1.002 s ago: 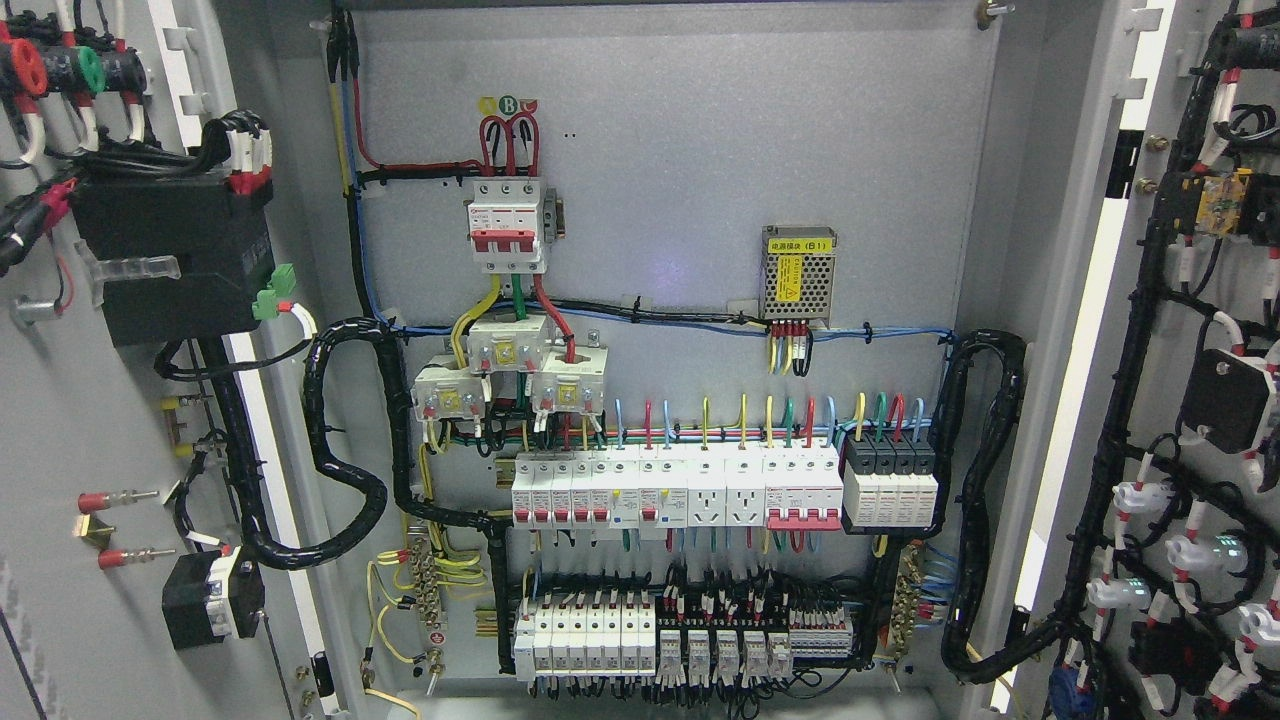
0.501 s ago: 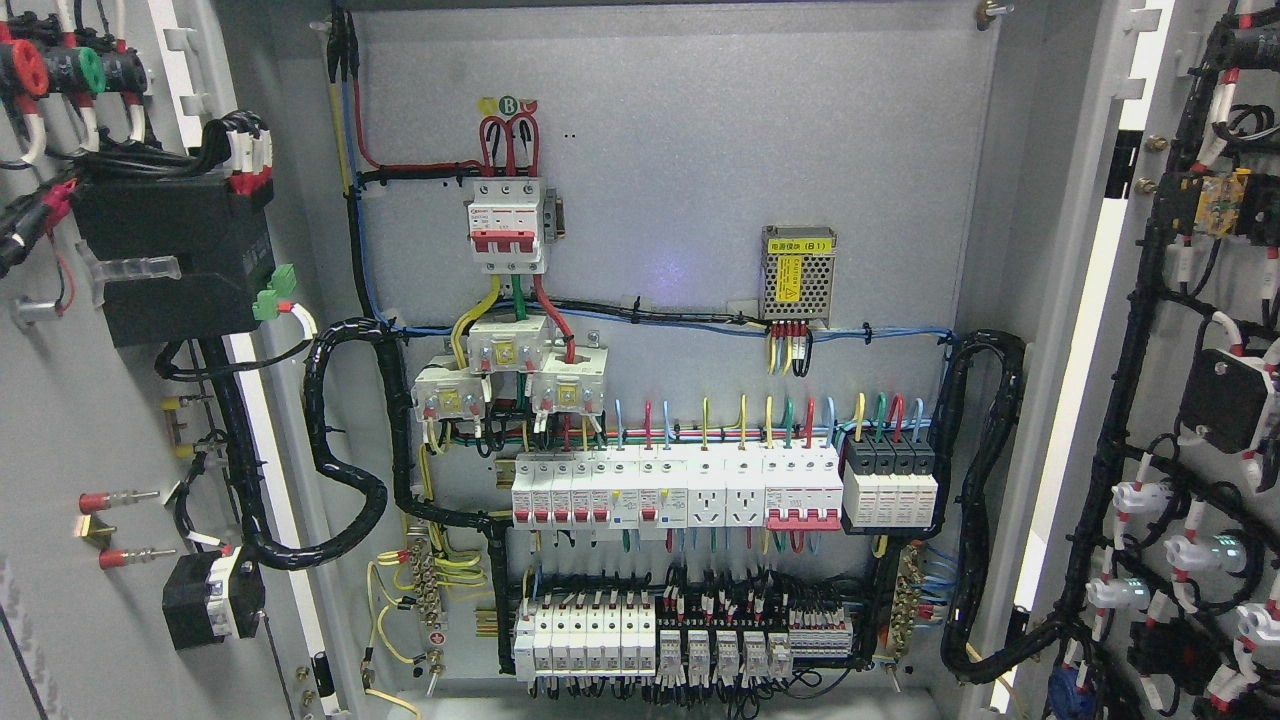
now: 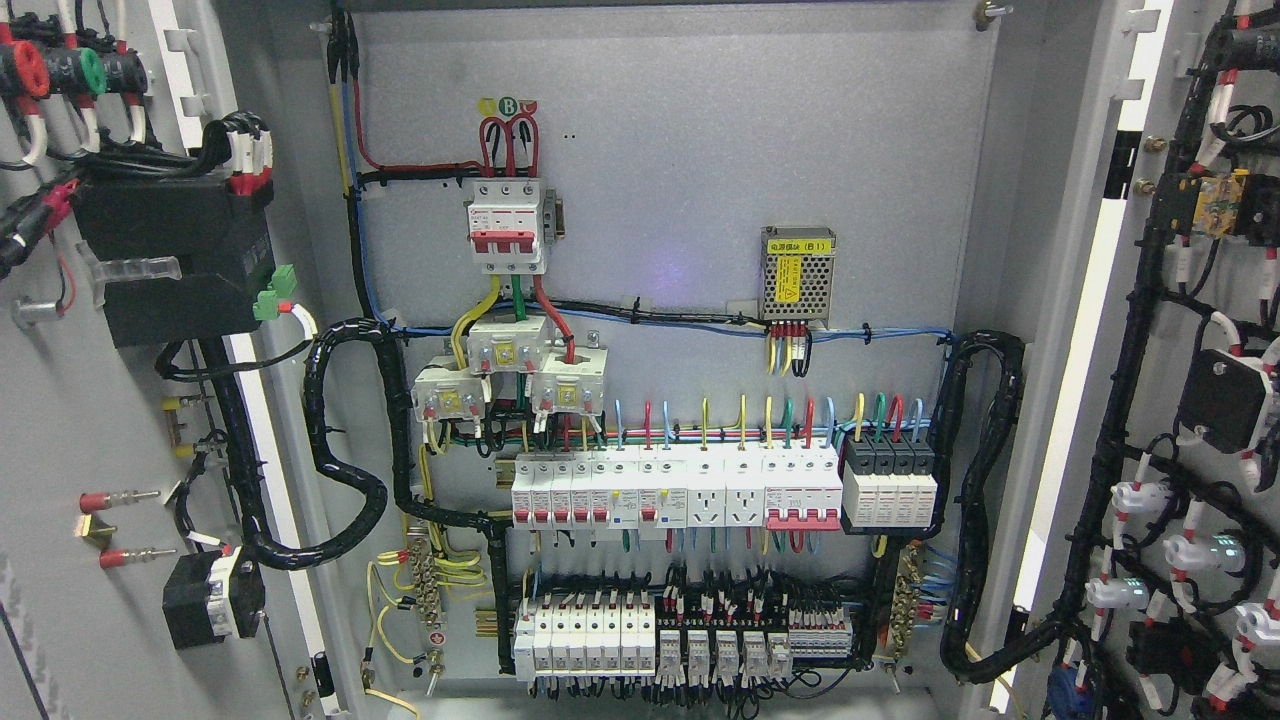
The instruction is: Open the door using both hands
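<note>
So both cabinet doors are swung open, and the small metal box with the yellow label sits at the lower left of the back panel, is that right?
Not quite. Both doors, left and right, are open, but the head view shows the metal box with the yellow label at the upper right of the back panel, above the breaker row.

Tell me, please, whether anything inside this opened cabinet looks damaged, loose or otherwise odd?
Nothing stands out. Both doors, left door and right door, stand swung wide, the breaker rows sit level, and the wire looms look bundled and attached. Neither hand is in view.
</note>
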Controlling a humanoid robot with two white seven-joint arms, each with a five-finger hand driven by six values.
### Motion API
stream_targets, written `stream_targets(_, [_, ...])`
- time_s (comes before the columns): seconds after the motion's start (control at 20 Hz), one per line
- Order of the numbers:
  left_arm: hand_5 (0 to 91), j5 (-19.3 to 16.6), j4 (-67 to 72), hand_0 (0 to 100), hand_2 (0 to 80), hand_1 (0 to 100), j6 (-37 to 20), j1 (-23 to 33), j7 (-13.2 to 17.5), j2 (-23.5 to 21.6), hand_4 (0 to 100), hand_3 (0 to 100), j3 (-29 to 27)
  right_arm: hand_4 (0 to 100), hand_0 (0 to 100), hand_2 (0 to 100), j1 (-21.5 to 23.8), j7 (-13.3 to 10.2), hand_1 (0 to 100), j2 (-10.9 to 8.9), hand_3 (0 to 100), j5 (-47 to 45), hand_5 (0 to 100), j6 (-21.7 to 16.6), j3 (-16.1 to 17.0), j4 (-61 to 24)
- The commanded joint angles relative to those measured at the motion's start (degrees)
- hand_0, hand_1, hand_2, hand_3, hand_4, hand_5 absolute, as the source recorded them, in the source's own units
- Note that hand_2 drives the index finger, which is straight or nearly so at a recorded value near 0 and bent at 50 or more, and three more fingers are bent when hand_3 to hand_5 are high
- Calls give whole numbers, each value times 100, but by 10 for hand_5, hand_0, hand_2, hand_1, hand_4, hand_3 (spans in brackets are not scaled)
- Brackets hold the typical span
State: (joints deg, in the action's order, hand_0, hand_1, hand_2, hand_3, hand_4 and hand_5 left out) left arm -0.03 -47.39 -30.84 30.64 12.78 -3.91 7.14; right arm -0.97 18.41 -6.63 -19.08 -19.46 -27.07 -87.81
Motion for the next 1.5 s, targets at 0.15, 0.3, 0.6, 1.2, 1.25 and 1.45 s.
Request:
stream_targets(0.15, [0, 547, -2941, 0, 0, 0, -19, 504, -57, -961, 42, 0, 806, 0, 0, 0, 887, 22, 0, -629, 0, 1, 0, -181, 562, -675])
stream_targets(0.3, [0, 714, -3433, 0, 0, 0, -150, 557, -48, -1207, 42, 0, 911, 0, 0, 0, 1002, -21, 0, -585, 0, 1, 0, -295, 694, -878])
stream_targets(0.6, [0, 759, -4365, 0, 0, 0, -221, 531, -48, -1550, 42, 0, 929, 0, 0, 0, 1203, -66, 0, -577, 0, -8, 0, -550, 1063, -1247])
stream_targets(1.2, [0, 750, -5289, 0, 0, 0, -494, -23, -30, -1639, 42, 0, 965, 0, 0, 0, 1766, -66, 0, -734, 0, -8, 0, -954, 1274, -1634])
stream_targets(1.25, [0, 750, -5403, 0, 0, 0, -494, -23, -30, -1621, 41, 0, 947, 0, 0, 0, 1775, -66, 0, -752, 0, -8, 0, -954, 1301, -1695])
stream_targets(1.45, [0, 750, -5772, 0, 0, 0, -502, -23, -21, -1446, 42, 0, 798, 0, 0, 0, 1793, -66, 0, -761, 0, -8, 0, -972, 1459, -1853])
